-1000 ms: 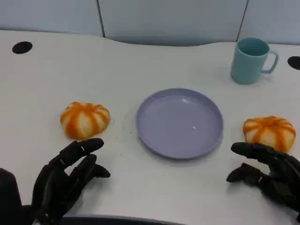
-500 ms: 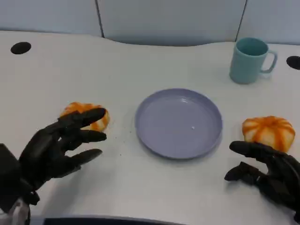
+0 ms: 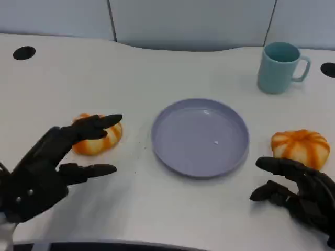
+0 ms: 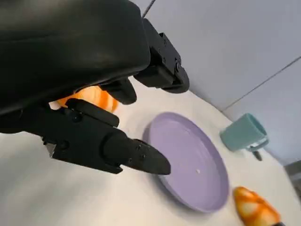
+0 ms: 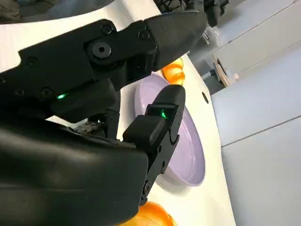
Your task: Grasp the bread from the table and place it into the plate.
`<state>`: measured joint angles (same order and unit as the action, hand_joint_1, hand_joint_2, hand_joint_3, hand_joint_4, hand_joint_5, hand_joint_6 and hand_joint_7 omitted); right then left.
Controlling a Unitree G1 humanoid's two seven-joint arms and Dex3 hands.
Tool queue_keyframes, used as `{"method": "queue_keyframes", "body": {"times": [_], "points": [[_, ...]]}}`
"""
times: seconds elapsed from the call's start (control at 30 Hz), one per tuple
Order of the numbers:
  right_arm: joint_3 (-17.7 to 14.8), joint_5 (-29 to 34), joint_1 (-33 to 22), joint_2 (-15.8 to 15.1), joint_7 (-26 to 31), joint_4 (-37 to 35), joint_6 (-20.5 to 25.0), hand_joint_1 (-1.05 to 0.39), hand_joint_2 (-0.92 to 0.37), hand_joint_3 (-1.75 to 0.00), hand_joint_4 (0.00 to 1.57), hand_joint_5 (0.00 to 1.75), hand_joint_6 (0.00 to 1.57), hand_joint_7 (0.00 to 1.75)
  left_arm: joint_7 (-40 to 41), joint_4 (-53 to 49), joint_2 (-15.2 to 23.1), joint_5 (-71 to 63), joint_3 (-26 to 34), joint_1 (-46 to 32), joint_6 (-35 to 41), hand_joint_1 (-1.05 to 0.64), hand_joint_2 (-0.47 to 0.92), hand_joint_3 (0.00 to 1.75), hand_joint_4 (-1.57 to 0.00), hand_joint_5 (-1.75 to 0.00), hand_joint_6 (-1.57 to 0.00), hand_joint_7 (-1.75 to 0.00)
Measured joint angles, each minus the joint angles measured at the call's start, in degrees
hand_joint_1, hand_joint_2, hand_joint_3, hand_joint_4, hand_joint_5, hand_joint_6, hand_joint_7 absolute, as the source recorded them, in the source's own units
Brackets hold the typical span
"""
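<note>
The left bread (image 3: pixel 97 137), a round orange bun with pale stripes, sits on the white surface (image 3: pixel 172 68) to the left of the plate, well apart from its rim. The left hand (image 3: pixel 49 162) reaches over it from the near side: its upper fingers (image 3: pixel 99 124) lie across the top of the bun, while a lower finger points right along the surface just near of it. The fingers are spread apart and nothing is held; whether the upper fingers touch the bun cannot be told.

The lilac plate (image 3: pixel 200 137) lies flat at the middle of the surface with nothing on it. A second bread (image 3: pixel 300 148), of the same orange and pale stripes, sits to the right of the plate, close to its rim but not touching. Just near of this bun is the right hand (image 3: pixel 296 191), low at the near right, its fingers apart and curved, holding nothing and apart from the bun.

Farther back on the right stands a teal mug (image 3: pixel 280 67), upright, its handle turned to the right. A dark round hole (image 3: pixel 24 53) shows in the surface at the far left.
</note>
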<state>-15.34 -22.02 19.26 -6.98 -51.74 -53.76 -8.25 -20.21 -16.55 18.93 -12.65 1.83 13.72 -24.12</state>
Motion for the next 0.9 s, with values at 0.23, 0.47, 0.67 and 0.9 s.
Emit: {"method": "queue_keyframes", "body": {"times": [0.23,0.47,0.67,0.9], "points": [[0.34,0.14,-0.20,0.00,0.32,0.59,0.02,-0.44,-0.92,-0.06,0.59,1.14,0.81,0.40,7.43,3.68,4.17,-14.94,-4.15,3.61,3.77,-0.62,0.90,0.00,-0.22,-0.32,-0.35,0.00],[0.28,0.06,-0.35,-0.01,0.08,0.64,-0.02,-0.43,-0.92,-0.07,0.59,1.14,0.81,0.38,8.22,8.10,4.86,-23.59,-8.42,4.76,13.73,-0.63,0.91,0.00,-0.17,-0.25,-0.28,0.00],[0.19,0.00,-0.35,0.03,-0.09,0.60,-0.03,-0.43,-0.92,-0.06,0.59,1.15,0.83,0.37,8.24,8.29,5.03,-27.80,-12.43,8.19,18.30,-0.64,0.90,0.00,-0.16,-0.22,-0.30,-0.01],[0.08,-0.05,-0.25,0.14,-0.40,0.41,-0.08,-0.44,-0.92,-0.05,0.59,1.15,0.84,0.36,9.81,1.70,5.05,-33.21,-17.70,12.95,21.37,-0.63,0.88,0.00,-0.16,-0.21,-0.30,0.00]]}}
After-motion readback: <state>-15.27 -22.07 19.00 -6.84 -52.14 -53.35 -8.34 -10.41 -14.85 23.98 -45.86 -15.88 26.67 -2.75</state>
